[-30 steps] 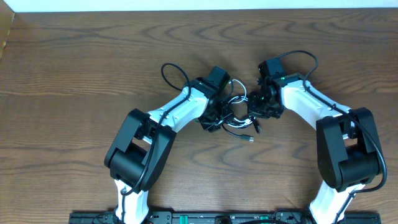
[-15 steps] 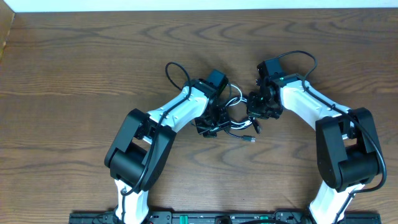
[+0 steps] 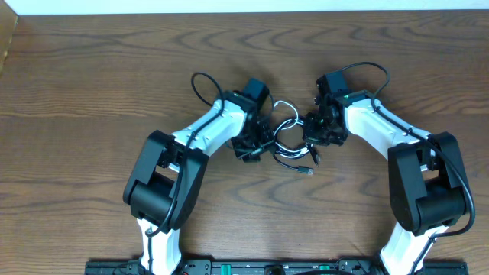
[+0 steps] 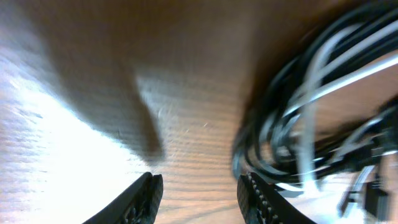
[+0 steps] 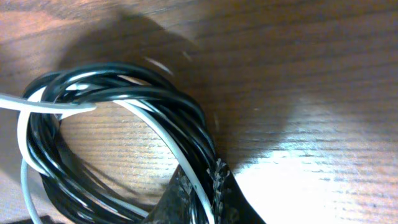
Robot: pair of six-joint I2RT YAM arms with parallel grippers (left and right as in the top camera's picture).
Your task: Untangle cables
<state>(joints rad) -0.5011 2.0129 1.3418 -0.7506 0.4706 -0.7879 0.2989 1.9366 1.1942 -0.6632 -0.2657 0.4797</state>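
- While the cables are lying in a tangled bunch of black and white loops on the wooden table, an arm is flanking them on each side.
- Just left of the bunch, the left gripper is hanging with its fingers partly apart, only bare wood showing between them.
- At the bunch's right edge, the right gripper is pinching black and white strands, fingers closed tight on them.
- One plug is trailing just below the bunch.

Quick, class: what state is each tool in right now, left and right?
Left tool: open, holding nothing.
Right tool: closed on the cables.
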